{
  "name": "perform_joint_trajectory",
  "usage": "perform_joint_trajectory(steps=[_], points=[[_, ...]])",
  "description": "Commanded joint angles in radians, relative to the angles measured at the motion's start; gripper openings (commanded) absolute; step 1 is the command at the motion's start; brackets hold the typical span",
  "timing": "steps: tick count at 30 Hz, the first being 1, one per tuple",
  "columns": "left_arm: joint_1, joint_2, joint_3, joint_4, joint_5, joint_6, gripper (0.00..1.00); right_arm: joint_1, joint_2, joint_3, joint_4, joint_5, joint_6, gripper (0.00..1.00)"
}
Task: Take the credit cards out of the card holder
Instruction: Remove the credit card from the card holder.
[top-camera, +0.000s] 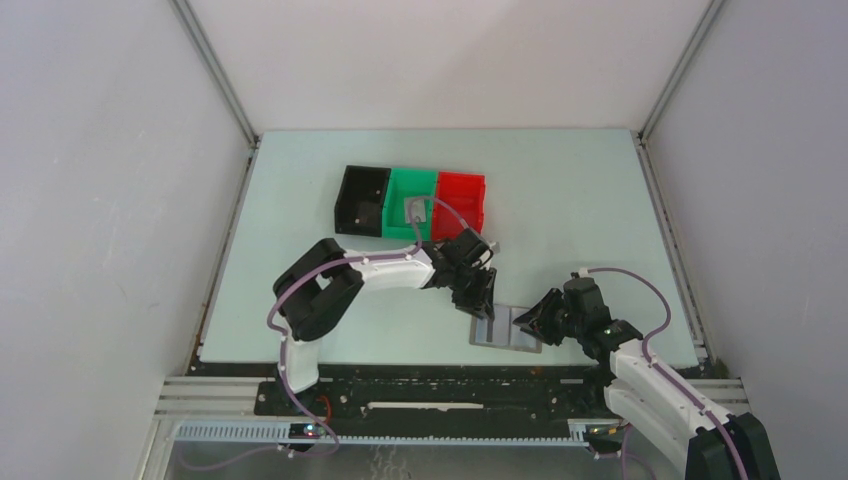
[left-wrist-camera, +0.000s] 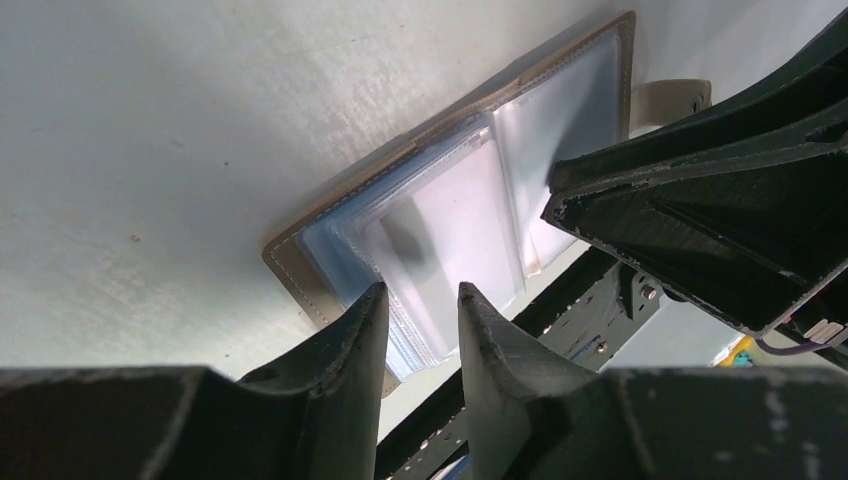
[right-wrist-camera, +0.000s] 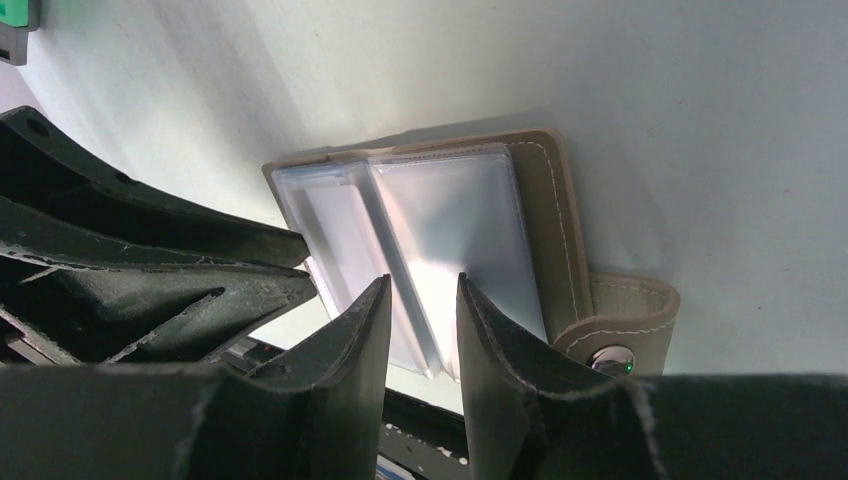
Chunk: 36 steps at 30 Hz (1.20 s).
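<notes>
The card holder (top-camera: 505, 328) lies open and flat near the table's front edge, its taupe cover down and its clear sleeves (left-wrist-camera: 450, 200) facing up. Its closing tab (right-wrist-camera: 625, 320) with a metal snap sticks out on the right side. My left gripper (top-camera: 483, 303) hangs over the holder's left half, open, with only sleeves showing behind the gap (left-wrist-camera: 422, 295). My right gripper (top-camera: 527, 323) is over the right half, open too, its tips just above the sleeves (right-wrist-camera: 420, 285). The two grippers face each other closely. No credit cards show plainly in the sleeves.
Black (top-camera: 361, 199), green (top-camera: 410, 195) and red (top-camera: 462, 200) bins stand in a row behind the left arm. A small flat grey rectangle (top-camera: 415, 210) lies in the green bin. The table's front edge and a dark rail (left-wrist-camera: 590, 300) run right beside the holder.
</notes>
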Motion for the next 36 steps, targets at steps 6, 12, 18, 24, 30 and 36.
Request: perform_joint_trajectory(steps=[6, 12, 18, 24, 30, 36], points=[[-0.004, 0.023, 0.061, 0.028, 0.064, 0.007, 0.37, -0.002, -0.007, -0.009, -0.016, 0.016, -0.001, 0.39], [-0.004, 0.026, 0.045, 0.115, 0.16, -0.036, 0.37, -0.002, -0.009, -0.009, -0.018, 0.016, -0.001, 0.39], [-0.004, 0.019, 0.031, 0.184, 0.209, -0.078, 0.37, -0.002, -0.015, -0.01, -0.021, 0.017, -0.001, 0.39], [-0.004, 0.006, 0.024, 0.218, 0.233, -0.093, 0.37, -0.001, -0.029, -0.011, -0.035, 0.02, 0.002, 0.39], [-0.005, 0.002, 0.018, 0.272, 0.279, -0.123, 0.37, -0.006, -0.098, 0.002, -0.099, 0.065, 0.015, 0.39], [-0.012, 0.018, 0.024, 0.295, 0.302, -0.139, 0.37, -0.023, -0.222, 0.044, -0.251, 0.147, 0.032, 0.39]])
